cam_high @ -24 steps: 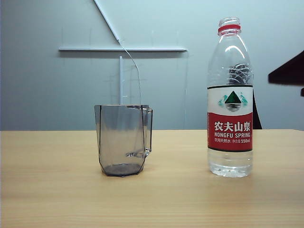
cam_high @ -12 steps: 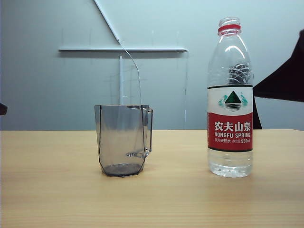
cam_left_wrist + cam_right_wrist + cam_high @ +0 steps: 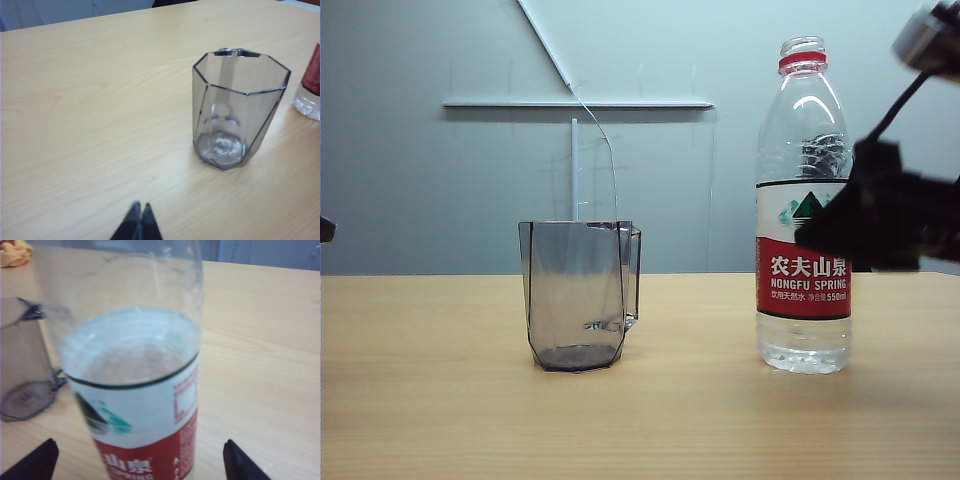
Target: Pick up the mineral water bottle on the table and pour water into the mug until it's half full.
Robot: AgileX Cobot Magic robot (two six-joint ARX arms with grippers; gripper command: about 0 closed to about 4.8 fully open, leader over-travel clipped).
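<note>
Two fingertips of the right gripper [image 3: 140, 460] stand wide apart on either side of the bottle [image 3: 805, 205], not touching it; the dark arm hides part of the label. The bottle stands upright on the table [image 3: 440, 400], right of the empty mug [image 3: 580, 295]. The left gripper [image 3: 139, 220] hovers near the mug, tips together, mostly cut off.

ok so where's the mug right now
In the exterior view the mug stands upright on the table, left of centre, apart from the bottle to its right.
</note>
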